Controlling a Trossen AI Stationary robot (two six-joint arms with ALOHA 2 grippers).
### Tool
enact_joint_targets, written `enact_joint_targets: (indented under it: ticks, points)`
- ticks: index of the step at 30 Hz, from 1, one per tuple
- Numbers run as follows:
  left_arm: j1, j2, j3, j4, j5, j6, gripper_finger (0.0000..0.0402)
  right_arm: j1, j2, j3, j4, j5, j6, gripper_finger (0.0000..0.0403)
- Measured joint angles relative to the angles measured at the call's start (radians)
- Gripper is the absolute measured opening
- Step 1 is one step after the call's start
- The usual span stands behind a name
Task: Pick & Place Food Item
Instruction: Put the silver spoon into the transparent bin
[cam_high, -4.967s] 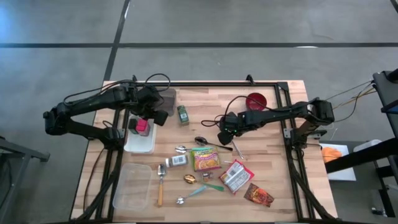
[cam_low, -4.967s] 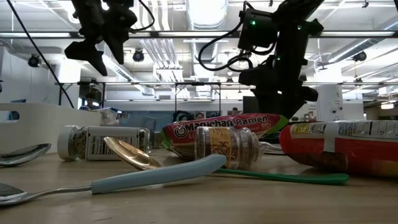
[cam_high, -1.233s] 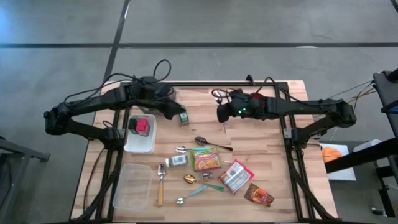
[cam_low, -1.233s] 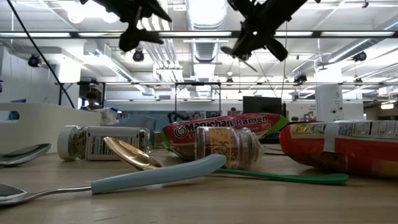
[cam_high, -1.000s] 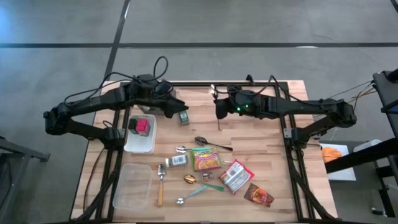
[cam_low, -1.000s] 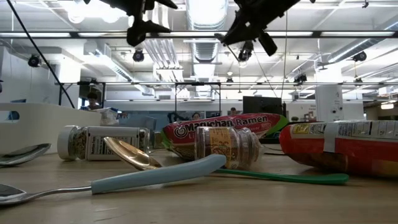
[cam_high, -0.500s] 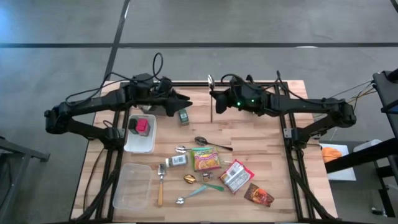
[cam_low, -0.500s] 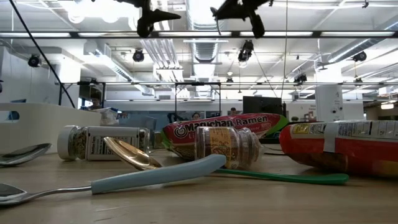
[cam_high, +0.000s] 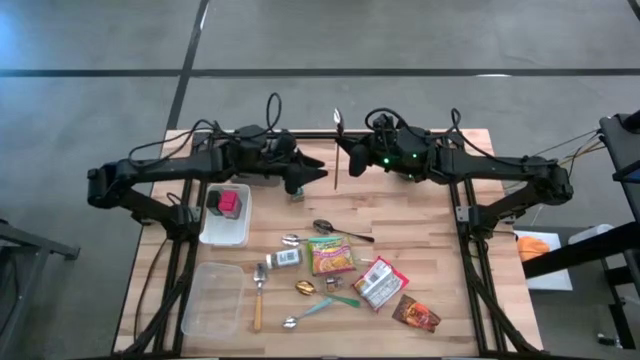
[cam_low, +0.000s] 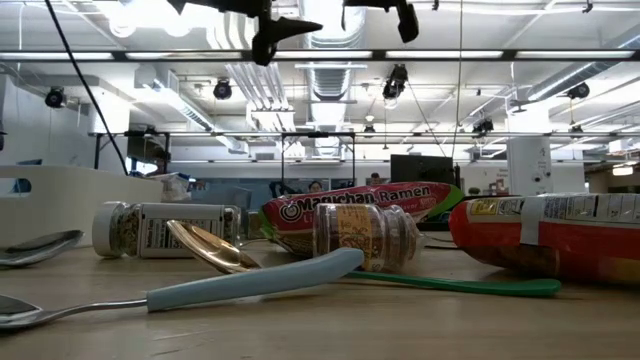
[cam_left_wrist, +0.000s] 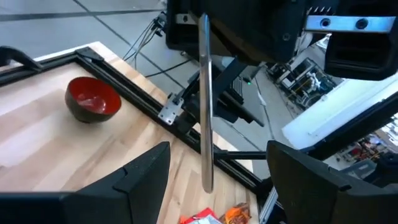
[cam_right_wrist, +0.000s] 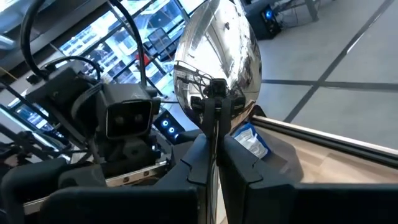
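Note:
A metal spoon (cam_high: 336, 150) is raised high over the table's far middle with my right gripper (cam_high: 347, 158) shut on it, bowl (cam_right_wrist: 217, 74) up. My left gripper (cam_high: 320, 178) stands open and about level, just left of the spoon's lower end. In the left wrist view its fingers (cam_left_wrist: 143, 180) flank the handle (cam_left_wrist: 205, 118) without touching it. The food packets, a ramen packet (cam_high: 330, 255) and a red packet (cam_high: 380, 283), lie flat on the table's near half. In the low view both grippers show only at the top edge: left (cam_low: 290, 28), right (cam_low: 400, 15). My right gripper pinches the spoon's handle (cam_right_wrist: 214, 134) between its two fingers, below the bowl. The fingers (cam_right_wrist: 239, 168) come about level from the table's right and lie across the handle. The spoon is lifted clear and stands roughly upright, its free handle end (cam_left_wrist: 207, 183) hanging below the hold.
A white tub (cam_high: 225, 228) with a pink item stands at the left, and a clear container (cam_high: 212, 298) at the near left. A red bowl (cam_left_wrist: 93, 99) sits at the far right. Jars, spoons and packets (cam_high: 415, 314) lie across the near middle.
My right gripper has risen and tipped up toward level, carrying the spoon toward the far edge; the spoon has swung more upright, bowl up. My left gripper has moved toward the table's right, up to the spoon's lower handle, staying open.

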Motion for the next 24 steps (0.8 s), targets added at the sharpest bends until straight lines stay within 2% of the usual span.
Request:
enact_joint_targets:
  ticks: [18,21,24]
  points:
    - [0.0,0.086,0.013,0.167,-0.008,-0.034,0.0266,0.014,0.001,-0.001,0.043,-0.052,-0.002,0.0009]
    - [0.0,0.086,0.012,0.166,-0.008,-0.034,0.024,0.014,0.001,-0.002,0.044,-0.063,-0.004,0.0009]
    - [0.0,0.086,0.012,0.168,-0.008,-0.033,0.0189,0.014,0.001,-0.002,0.046,-0.07,-0.004,0.0009]
